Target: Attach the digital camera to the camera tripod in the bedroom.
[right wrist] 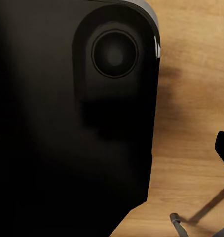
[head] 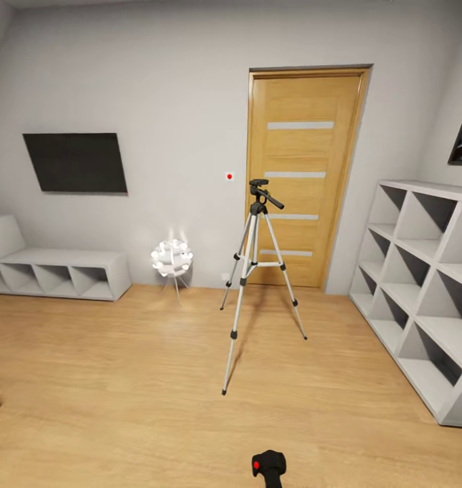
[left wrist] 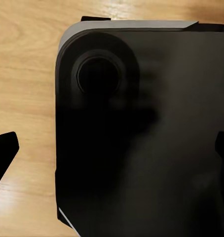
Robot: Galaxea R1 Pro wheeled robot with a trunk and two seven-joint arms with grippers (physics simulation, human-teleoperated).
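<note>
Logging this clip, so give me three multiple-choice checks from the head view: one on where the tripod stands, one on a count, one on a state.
1. The tripod stands
A. in front of the door
B. beside the wall screen
C. inside the shelf

2. Pale stripes on the door:
A. two
B. four
C. six

3. The tripod head is
A. bare
B. carrying a camera
C. folded to the floor

Answers: 1 A, the door is right behind it. 2 B, four bars show. 3 A, nothing is mounted on top.
</note>
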